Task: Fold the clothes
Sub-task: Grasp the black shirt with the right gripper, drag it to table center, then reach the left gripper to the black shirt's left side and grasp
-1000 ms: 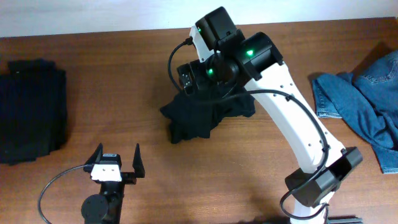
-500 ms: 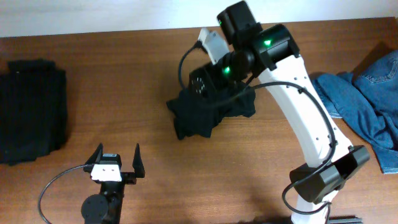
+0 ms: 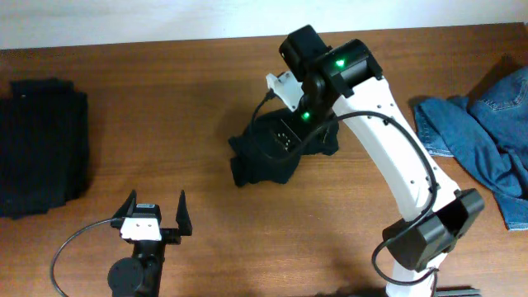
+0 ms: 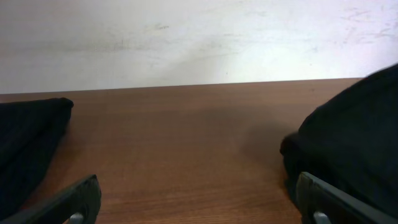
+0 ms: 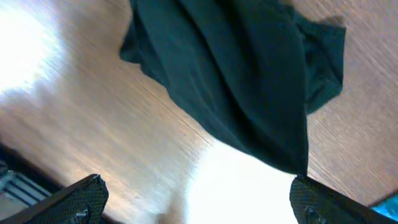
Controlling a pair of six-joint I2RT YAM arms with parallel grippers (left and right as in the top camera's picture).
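A crumpled black garment [image 3: 260,161] lies in a heap at the table's middle. It also shows in the right wrist view [image 5: 236,81] and at the right edge of the left wrist view [image 4: 354,137]. My right gripper [image 5: 196,202] is open and empty, hovering above the heap; in the overhead view the arm's wrist [image 3: 287,136] covers the garment's top and hides the fingers. My left gripper [image 3: 155,213] is open and empty near the front left, well apart from the garment, and its fingertips show in the left wrist view [image 4: 199,205].
A folded stack of black clothes [image 3: 41,144] lies at the far left, also in the left wrist view [image 4: 25,143]. A pile of blue jeans [image 3: 487,132] lies at the right edge. The right arm's base [image 3: 421,243] stands front right.
The right arm has swung to the right and its wrist has turned over the heap. The black garment's left edge has shifted a little to the right. The left arm has not moved.
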